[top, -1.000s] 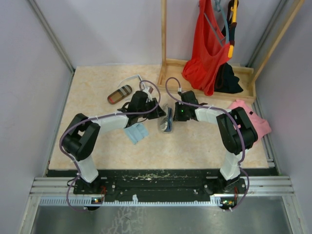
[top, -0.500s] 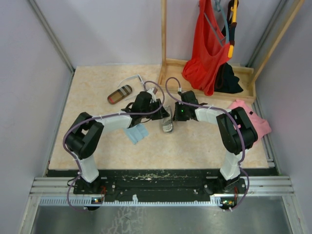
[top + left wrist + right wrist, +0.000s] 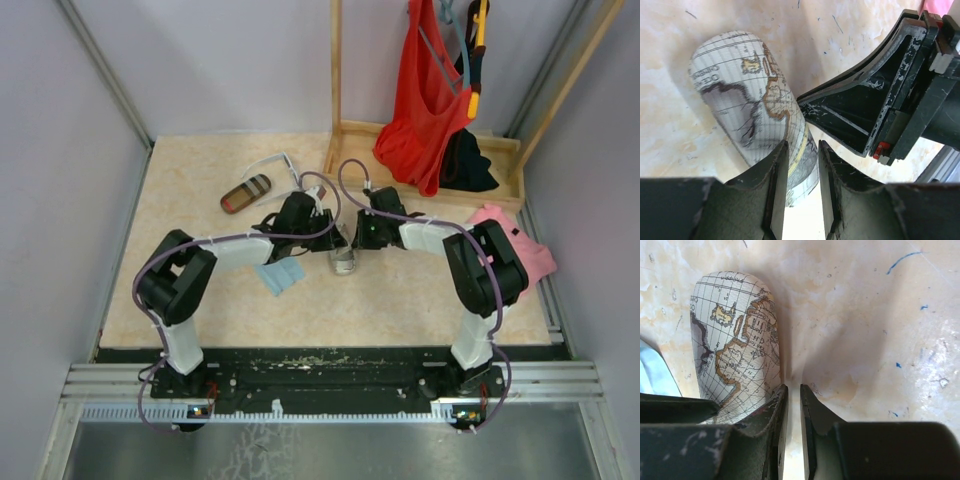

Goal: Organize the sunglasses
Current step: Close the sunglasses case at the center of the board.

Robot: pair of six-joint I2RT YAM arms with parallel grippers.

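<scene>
The white-framed sunglasses [image 3: 270,160] lie on the surface [image 3: 200,190] beyond a striped case [image 3: 246,193], close behind the left gripper. The left jaws are slightly apart over the map-printed case [image 3: 747,100]. The right jaws show 1 narrow slit beside it; I cannot tell whether they grip anything.

Overhead view facing down, both wrist views close on map-printed case [image 3: 755,95]

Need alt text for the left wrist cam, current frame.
The left gripper, jaws narrowly apart, sits at the near end of a closed map-print glasses case lying on the pale table. The right gripper's black fingers reach in from the right, almost touching the case.
</scene>
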